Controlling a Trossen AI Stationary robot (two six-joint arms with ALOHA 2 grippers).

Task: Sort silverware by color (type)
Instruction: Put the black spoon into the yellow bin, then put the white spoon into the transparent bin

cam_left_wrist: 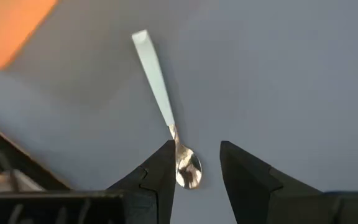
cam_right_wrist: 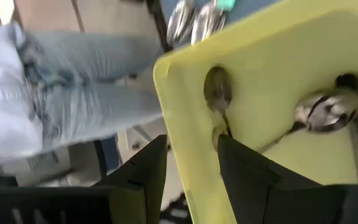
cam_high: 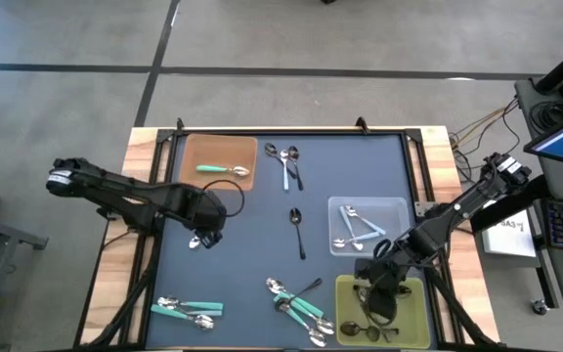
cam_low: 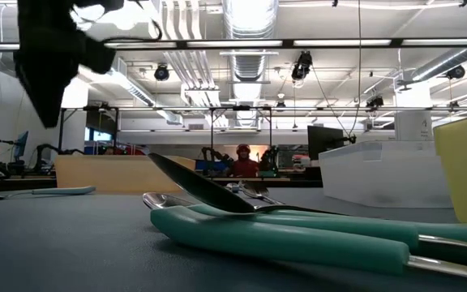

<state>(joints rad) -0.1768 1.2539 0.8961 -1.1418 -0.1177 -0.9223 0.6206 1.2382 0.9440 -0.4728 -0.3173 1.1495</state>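
Note:
A light-blue-handled spoon (cam_left_wrist: 157,81) lies flat on the dark mat at the table's left. My left gripper (cam_left_wrist: 196,146) points straight down over it, open, with one finger on each side of the shiny bowl (cam_left_wrist: 188,171); in the high view this gripper (cam_high: 203,235) is just in front of the brown tray. My right gripper (cam_right_wrist: 192,140) is open above the yellow tray (cam_right_wrist: 272,50), where dark spoons (cam_right_wrist: 218,90) lie on the floor of the tray. In the high view it (cam_high: 379,298) hangs over the tray's far part.
The brown tray (cam_high: 218,161) at far left holds a teal spoon (cam_high: 221,169). A clear tray (cam_high: 368,225) at right holds light-blue spoons. Loose spoons lie at far middle (cam_high: 288,166), centre (cam_high: 297,232), near left (cam_high: 189,310) and near middle (cam_high: 296,298). A person's legs (cam_right_wrist: 73,81) stand beyond the table.

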